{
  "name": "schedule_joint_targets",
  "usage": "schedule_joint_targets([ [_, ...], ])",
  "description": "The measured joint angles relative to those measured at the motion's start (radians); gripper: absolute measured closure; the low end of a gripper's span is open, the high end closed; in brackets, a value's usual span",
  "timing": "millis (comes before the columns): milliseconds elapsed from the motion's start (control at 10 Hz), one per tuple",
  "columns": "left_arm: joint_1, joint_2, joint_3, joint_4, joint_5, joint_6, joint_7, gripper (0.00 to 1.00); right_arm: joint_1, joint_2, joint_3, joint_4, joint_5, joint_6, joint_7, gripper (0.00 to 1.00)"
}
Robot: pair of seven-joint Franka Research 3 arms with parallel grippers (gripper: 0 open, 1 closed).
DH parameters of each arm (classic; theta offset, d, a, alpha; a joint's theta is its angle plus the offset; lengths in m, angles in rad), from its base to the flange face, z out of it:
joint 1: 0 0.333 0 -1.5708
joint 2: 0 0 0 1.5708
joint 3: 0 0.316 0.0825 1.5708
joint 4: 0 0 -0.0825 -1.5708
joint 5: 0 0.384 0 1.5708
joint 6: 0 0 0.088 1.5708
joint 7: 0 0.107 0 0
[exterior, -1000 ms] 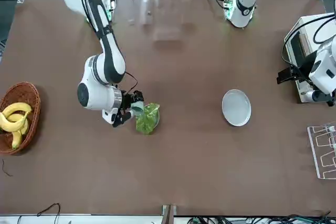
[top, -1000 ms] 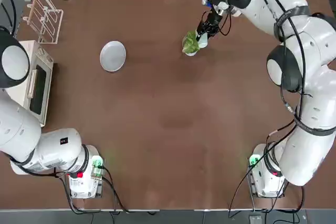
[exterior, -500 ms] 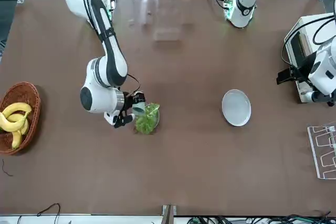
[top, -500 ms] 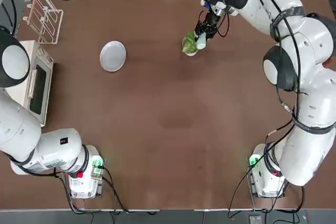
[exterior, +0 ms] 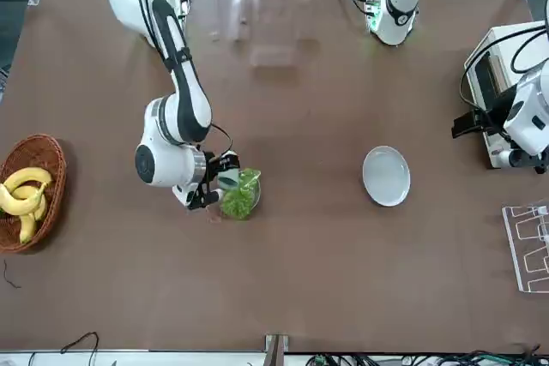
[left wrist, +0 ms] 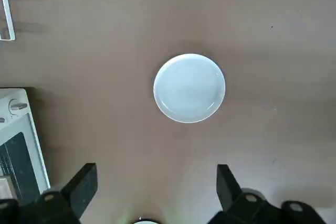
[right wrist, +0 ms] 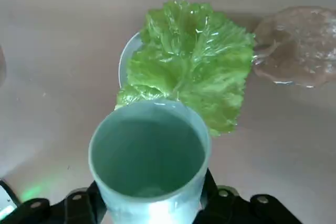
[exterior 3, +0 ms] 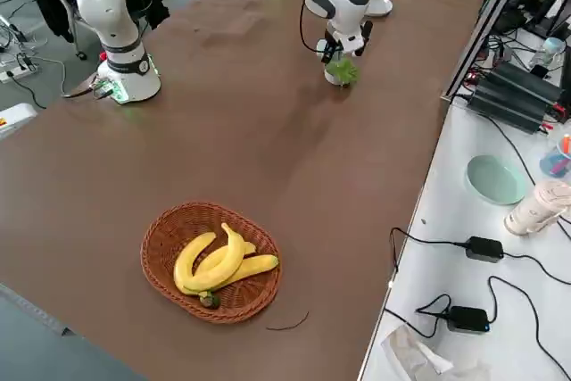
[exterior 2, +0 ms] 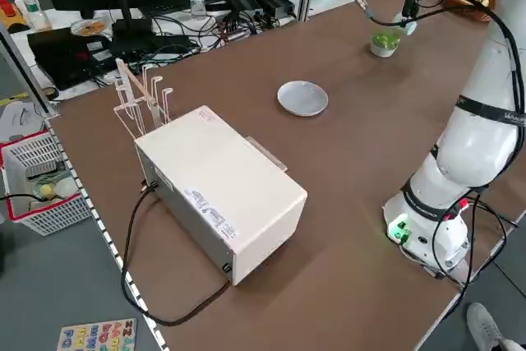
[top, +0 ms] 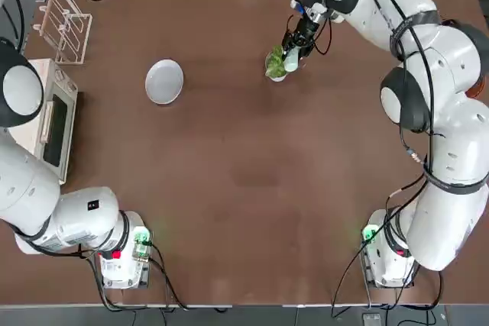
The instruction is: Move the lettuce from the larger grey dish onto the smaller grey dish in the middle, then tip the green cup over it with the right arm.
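The lettuce [right wrist: 194,61] lies in the smaller grey dish [right wrist: 123,59], far from the arms' bases and right of the table's middle in the top view. My right gripper [right wrist: 152,205] is shut on the green cup [top: 293,57], which is tipped with its mouth against the lettuce [top: 275,62]. The cup [right wrist: 149,156] looks hollow inside. The larger grey dish [top: 164,82] sits bare to the left. My left gripper [left wrist: 155,192] hangs open high above that dish [left wrist: 189,87], holding nothing.
A wet-looking patch [right wrist: 296,45] lies on the table beside the small dish. A basket of bananas [exterior: 30,203] stands at the robot's right edge. A white toaster oven [top: 50,120] and a wire rack [top: 65,24] stand at the left.
The right arm's wrist has shifted slightly away from the bases, still holding the cup against the lettuce. The left arm has not moved.
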Motion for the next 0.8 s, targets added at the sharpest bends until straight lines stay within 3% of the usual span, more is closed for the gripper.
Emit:
schedule_joint_targets([
  [800, 0.000, 0.000, 0.000, 0.000, 0.000, 0.000, 0.000, 0.00, 0.000, 0.006, 0.003, 0.027, 0.000, -0.047, 0.154, 0.32],
])
